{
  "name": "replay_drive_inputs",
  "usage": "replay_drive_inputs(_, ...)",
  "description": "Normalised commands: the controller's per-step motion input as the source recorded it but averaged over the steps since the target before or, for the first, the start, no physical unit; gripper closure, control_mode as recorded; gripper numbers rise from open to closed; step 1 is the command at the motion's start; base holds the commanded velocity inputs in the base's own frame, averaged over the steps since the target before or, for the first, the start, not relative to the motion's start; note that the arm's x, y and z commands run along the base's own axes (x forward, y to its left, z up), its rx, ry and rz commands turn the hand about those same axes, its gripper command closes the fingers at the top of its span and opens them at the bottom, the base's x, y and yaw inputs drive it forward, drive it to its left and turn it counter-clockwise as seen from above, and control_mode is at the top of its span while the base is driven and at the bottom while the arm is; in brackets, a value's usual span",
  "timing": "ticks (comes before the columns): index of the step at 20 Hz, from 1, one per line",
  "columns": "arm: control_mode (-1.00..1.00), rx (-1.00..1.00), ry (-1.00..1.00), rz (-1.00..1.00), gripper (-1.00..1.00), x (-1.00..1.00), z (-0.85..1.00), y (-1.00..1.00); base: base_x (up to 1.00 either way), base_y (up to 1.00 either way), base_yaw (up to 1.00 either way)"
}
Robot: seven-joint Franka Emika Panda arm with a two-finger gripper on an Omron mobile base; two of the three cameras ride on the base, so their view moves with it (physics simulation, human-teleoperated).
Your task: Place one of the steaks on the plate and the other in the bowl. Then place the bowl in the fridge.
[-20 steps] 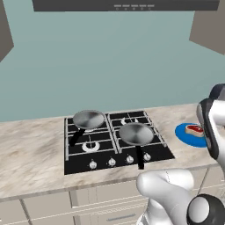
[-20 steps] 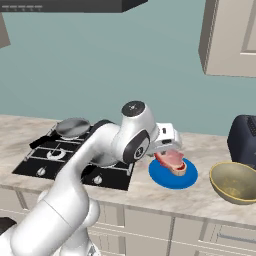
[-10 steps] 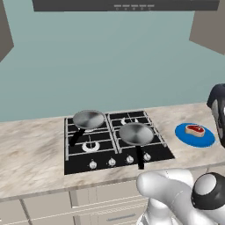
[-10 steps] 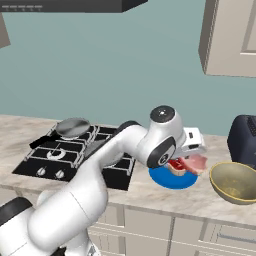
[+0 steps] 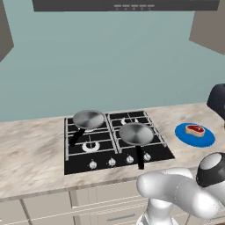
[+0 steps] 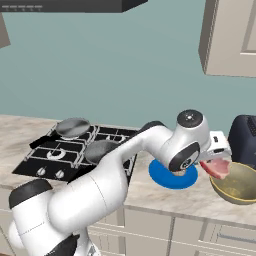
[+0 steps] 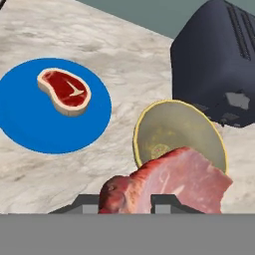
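Steaks: you have the pale pink steak pinched in the gripper, hanging over the near rim of the bowl. Red steak lies on the plate, left of the bowl; a dark toaster crowds its far side. No legible writing.

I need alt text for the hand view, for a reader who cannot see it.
The gripper holds a pale pink steak above an empty yellowish bowl. Beside it, a red steak lies on a blue plate; a dark toaster stands behind.

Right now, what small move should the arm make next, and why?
Probably carry on a little over the bowl, then open the tool. The red steak already lies on the plate, while the pale steak hangs at the bowl's near rim.
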Motion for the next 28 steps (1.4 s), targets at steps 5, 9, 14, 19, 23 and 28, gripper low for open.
replay_drive_inputs(5, -1.0, 0.0, 0.0, 0.0, 1.0, 0.07, -0.07, -0.54, 0.0, 0.0, 0.0)
replay_drive_inputs(9, -1.0, 0.01, 0.02, 0.03, 1.0, 0.25, -0.11, -0.46, 0.0, 0.0, 0.0)
replay_drive_inputs(14, -1.0, 0.02, 0.08, 0.04, 1.0, 0.31, -0.19, -0.39, 0.0, 0.0, 0.0)
replay_drive_inputs(19, -1.0, 0.03, 0.16, 0.05, 1.0, 0.4, -0.31, -0.36, 0.0, 0.0, 0.0)
replay_drive_inputs(23, -1.0, 0.05, 0.06, 0.07, 1.0, 0.38, -0.33, -0.41, 0.0, 0.0, 0.0)
replay_drive_inputs(28, -1.0, 0.05, 0.0, 0.09, 1.0, 0.3, -0.37, -0.5, 0.0, 0.0, 0.0)
